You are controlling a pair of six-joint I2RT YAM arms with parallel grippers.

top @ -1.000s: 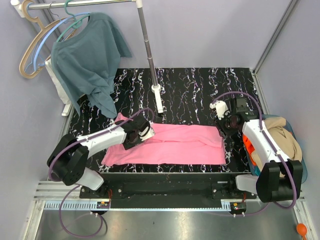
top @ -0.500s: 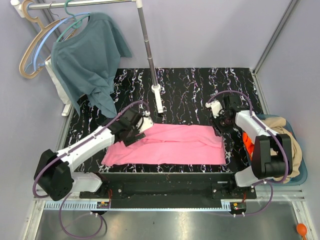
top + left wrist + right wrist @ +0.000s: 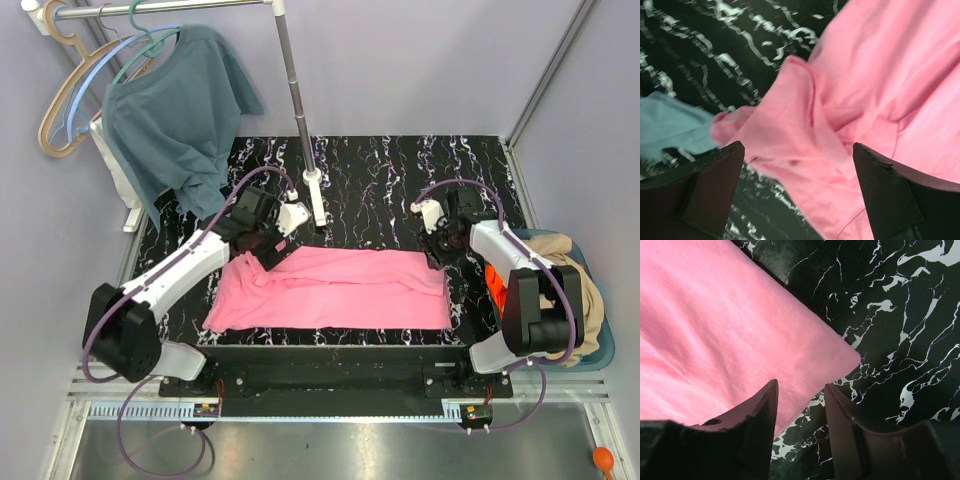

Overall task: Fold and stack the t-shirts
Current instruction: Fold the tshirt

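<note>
The left fingers have spread wide, releasing the bright pink cotton t-shirt, and drawn back past its far-left corner, now bunched below them. The right fingers have come down over its far-right corner.

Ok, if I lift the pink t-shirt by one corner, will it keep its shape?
Probably floppy: the pink t-shirt already bunches into soft folds by the left pincer. Likely light too: it lies thin and flat at its corner, so the rest should drape.
</note>
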